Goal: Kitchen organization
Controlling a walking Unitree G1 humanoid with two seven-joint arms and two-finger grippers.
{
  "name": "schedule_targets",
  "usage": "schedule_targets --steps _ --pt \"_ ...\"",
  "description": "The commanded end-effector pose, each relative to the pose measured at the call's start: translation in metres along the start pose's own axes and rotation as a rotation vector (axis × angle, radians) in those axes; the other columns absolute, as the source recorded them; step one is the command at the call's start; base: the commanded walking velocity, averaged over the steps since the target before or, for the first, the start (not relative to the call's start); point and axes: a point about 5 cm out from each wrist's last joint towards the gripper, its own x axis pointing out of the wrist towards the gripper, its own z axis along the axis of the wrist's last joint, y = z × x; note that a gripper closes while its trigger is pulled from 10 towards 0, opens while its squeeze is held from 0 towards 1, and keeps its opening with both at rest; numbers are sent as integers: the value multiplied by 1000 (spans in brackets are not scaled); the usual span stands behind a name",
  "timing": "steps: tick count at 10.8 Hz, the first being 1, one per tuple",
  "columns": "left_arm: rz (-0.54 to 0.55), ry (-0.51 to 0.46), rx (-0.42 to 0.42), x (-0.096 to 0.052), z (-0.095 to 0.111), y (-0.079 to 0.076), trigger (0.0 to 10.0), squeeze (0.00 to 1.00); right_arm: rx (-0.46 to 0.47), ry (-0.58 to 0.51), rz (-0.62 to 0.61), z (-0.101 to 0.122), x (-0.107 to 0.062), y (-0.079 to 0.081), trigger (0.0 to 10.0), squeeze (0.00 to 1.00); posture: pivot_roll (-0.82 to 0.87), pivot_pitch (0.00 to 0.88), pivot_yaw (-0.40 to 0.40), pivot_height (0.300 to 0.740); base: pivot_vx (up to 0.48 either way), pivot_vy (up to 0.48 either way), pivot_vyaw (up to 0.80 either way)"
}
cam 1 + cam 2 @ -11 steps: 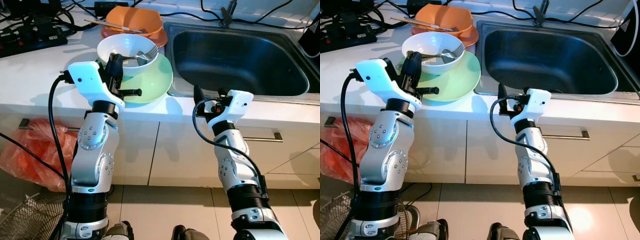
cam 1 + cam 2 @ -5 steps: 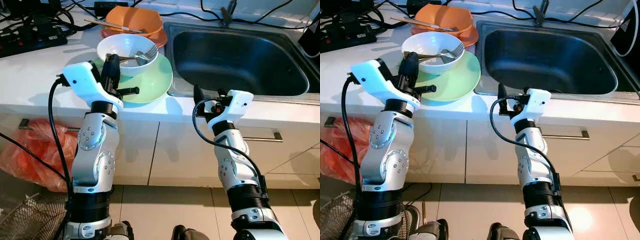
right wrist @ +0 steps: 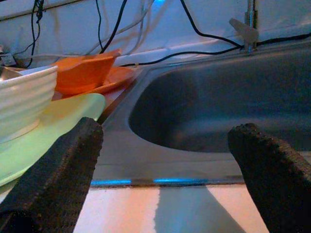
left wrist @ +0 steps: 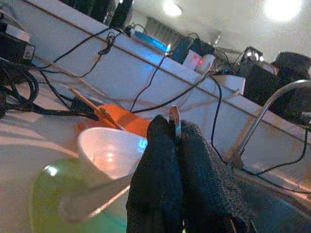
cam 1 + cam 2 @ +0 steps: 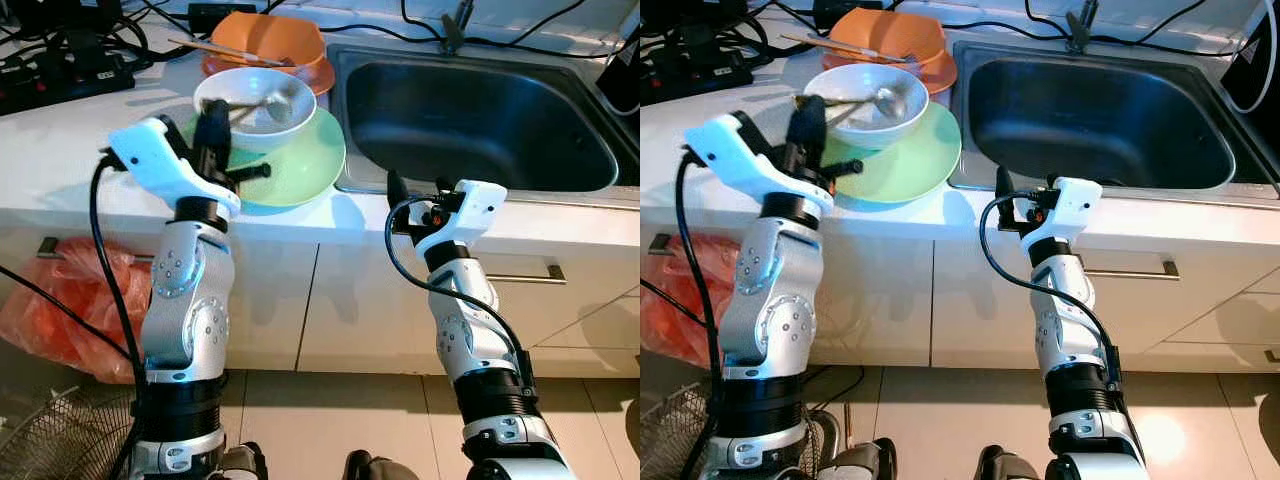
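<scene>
Left gripper [image 5: 212,140] is up at the near rim of the white bowl [image 5: 262,103], fingers pinched together on a thin metal utensil handle [image 4: 174,123]; the utensil [image 5: 262,100] looks blurred and lies across the bowl, can't tell fork or spoon. Bowl sits on the green plate [image 5: 305,165] on the white counter [image 5: 70,150], just left of the steel sink [image 5: 480,115]. Behind it, an orange bowl [image 5: 275,38] on an orange plate [image 5: 318,75], with chopsticks [image 5: 215,49] across the bowl. Right gripper [image 5: 415,190] sits at the counter's front edge before the sink, fingers [image 3: 73,160] spread wide, holding nothing. Black cables [image 5: 60,60] crowd the counter's far left corner. Orange plastic bag [image 5: 70,300] hangs from the left cabinet handle.
</scene>
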Motion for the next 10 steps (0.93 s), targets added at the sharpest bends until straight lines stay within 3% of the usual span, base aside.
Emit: schedule_targets --steps 1,7,10 --pt "-20 -64 -17 2 12 -6 10000 0 14 46 -21 -8 -3 -4 10000 0 111 143 -71 740 0 0 0" --pt "4 -105 -22 8 16 -6 10000 0 14 47 -24 -8 -3 -4 10000 0 110 143 -70 740 0 0 0" --pt "-19 -68 -6 11 10 -11 10000 0 15 48 -23 -9 -4 -4 10000 0 111 144 -68 740 0 0 0"
